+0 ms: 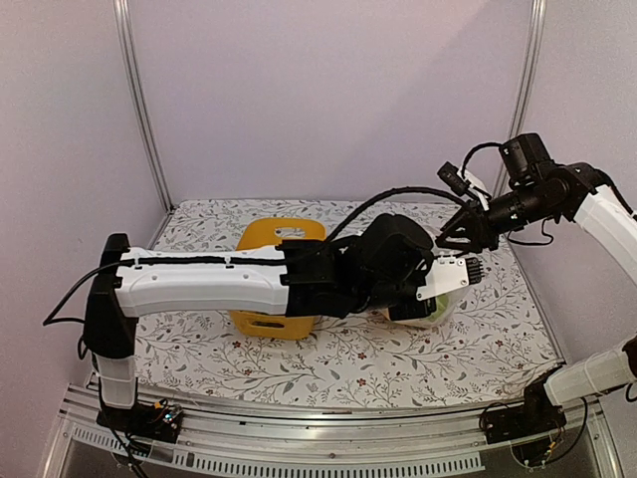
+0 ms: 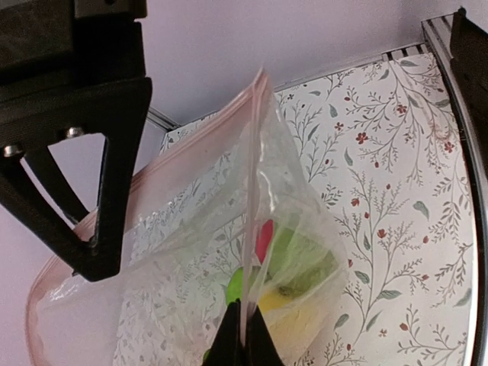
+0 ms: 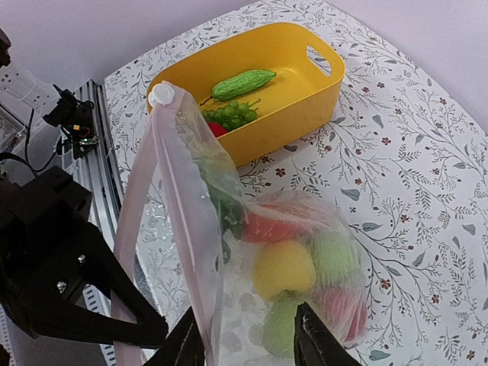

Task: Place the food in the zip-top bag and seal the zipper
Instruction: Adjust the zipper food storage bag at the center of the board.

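Tight together, the left gripper (image 2: 242,341) fingers pinch the zip-top bag (image 2: 175,252) and hold its pink zipper (image 2: 256,145) up, so the mouth can be reached. The right gripper (image 3: 250,324) fingers stand apart on each side of the bag's edge, holding nothing. Beyond them some food (image 3: 284,267) sits inside the bag, and more lies farther off in the yellow tub (image 3: 293,130).

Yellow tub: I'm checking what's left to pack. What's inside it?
A bumpy green vegetable, green grapes and a red piece. The bag hides the tub corner beside them.
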Controlling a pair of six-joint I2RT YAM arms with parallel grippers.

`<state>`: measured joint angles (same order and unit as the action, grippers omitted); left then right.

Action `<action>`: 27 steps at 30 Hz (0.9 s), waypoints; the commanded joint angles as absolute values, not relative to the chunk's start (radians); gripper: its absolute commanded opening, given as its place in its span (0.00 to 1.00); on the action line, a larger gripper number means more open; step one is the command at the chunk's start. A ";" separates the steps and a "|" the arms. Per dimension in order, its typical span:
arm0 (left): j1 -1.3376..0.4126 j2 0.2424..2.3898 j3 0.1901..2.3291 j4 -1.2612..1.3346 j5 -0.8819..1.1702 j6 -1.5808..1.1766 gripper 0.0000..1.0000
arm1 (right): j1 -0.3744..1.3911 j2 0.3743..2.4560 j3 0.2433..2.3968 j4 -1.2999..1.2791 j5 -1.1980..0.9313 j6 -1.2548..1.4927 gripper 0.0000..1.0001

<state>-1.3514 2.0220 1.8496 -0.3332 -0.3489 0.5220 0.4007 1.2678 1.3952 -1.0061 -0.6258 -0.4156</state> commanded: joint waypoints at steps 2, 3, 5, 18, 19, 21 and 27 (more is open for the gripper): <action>-1.364 1.987 1.841 -0.308 -0.351 0.511 0.00 | 0.413 1.294 1.446 -0.969 -0.511 -0.400 0.27; -1.365 1.989 1.841 -0.308 -0.352 0.509 0.00 | 0.413 1.297 1.454 -0.969 -0.510 -0.398 0.24; -1.364 1.991 1.841 -0.305 -0.358 0.511 0.00 | 0.413 1.305 1.469 -0.965 -0.517 -0.396 0.15; -1.361 1.767 1.651 0.158 -0.353 0.313 0.79 | 0.238 1.453 1.703 -0.836 -0.228 -0.370 0.00; -1.359 1.732 1.605 0.211 -0.363 0.287 0.81 | 0.232 1.469 1.725 -0.825 -0.195 -0.372 0.00; -1.345 1.673 1.531 0.269 -0.382 0.240 0.82 | 0.228 1.487 1.760 -0.800 -0.146 -0.373 0.00; -1.267 1.553 1.344 0.266 -0.478 0.075 0.81 | 0.230 1.457 1.693 -0.756 -0.268 -0.326 0.00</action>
